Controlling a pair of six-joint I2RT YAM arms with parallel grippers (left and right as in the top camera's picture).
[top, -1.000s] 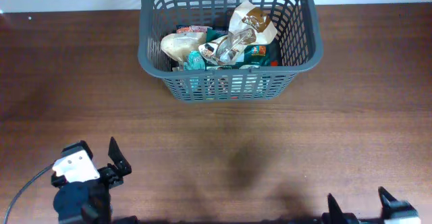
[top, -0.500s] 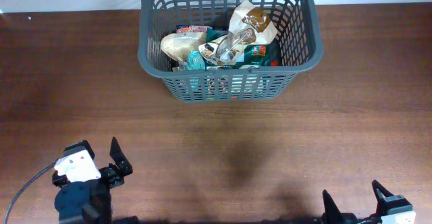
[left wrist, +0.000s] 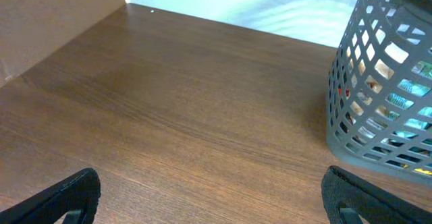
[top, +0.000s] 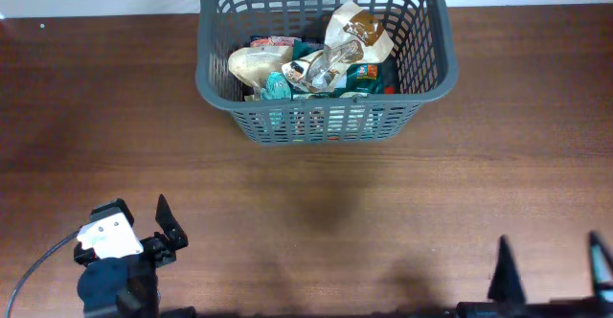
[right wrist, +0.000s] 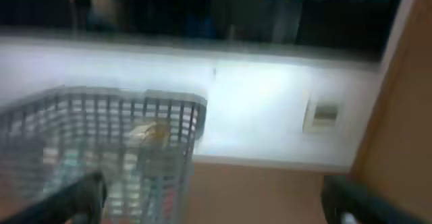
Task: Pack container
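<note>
Basket loaded, both claws empty

The container [top: 326,124] sits top centre of the overhead view, snack packets [top: 330,61] piled inside. Left gripper [top: 140,211] at bottom left and right gripper [top: 551,270] at bottom right are both spread wide, holding nothing.

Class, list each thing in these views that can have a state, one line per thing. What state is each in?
container, upright, holding packets.
snack packets, piled inside the container.
left end effector, open, holding nothing.
right end effector, open, holding nothing.
</note>
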